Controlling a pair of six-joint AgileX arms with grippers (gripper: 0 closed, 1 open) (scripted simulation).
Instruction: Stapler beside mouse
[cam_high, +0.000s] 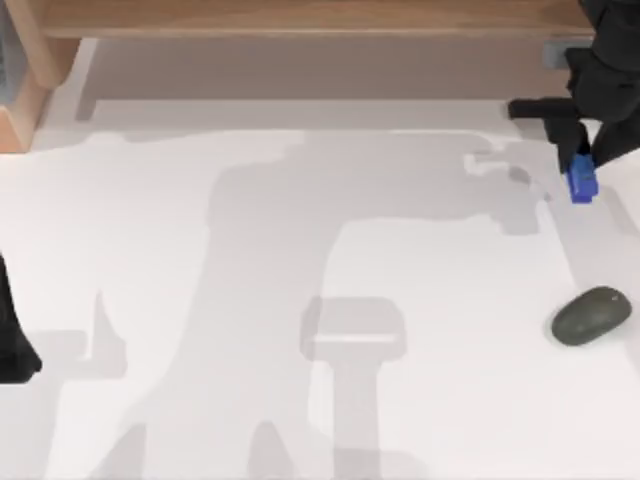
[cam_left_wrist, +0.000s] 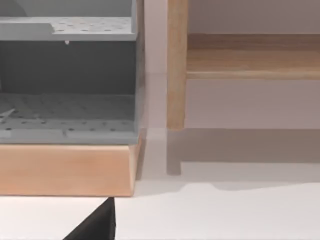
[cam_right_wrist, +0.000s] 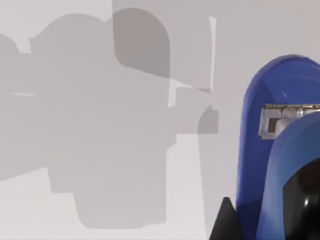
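The bright blue stapler (cam_high: 582, 183) hangs at the far right of the table, with my right gripper (cam_high: 578, 168) shut on it from above. Its shadow falls on the white table to the left, so it is held off the surface. In the right wrist view the stapler (cam_right_wrist: 260, 150) looms close, its metal staple slot showing. The dark grey-green mouse (cam_high: 592, 315) lies on the table nearer the front, below the stapler and a clear gap away from it. My left arm (cam_high: 12, 340) is parked at the table's left edge.
A wooden shelf frame (cam_high: 300, 20) runs along the back. At the back left a grey perforated rack (cam_left_wrist: 70, 100) sits on a wooden base (cam_left_wrist: 65, 170), with a wooden post (cam_left_wrist: 176, 65) beside it. Arm shadows cross the white table (cam_high: 300, 250).
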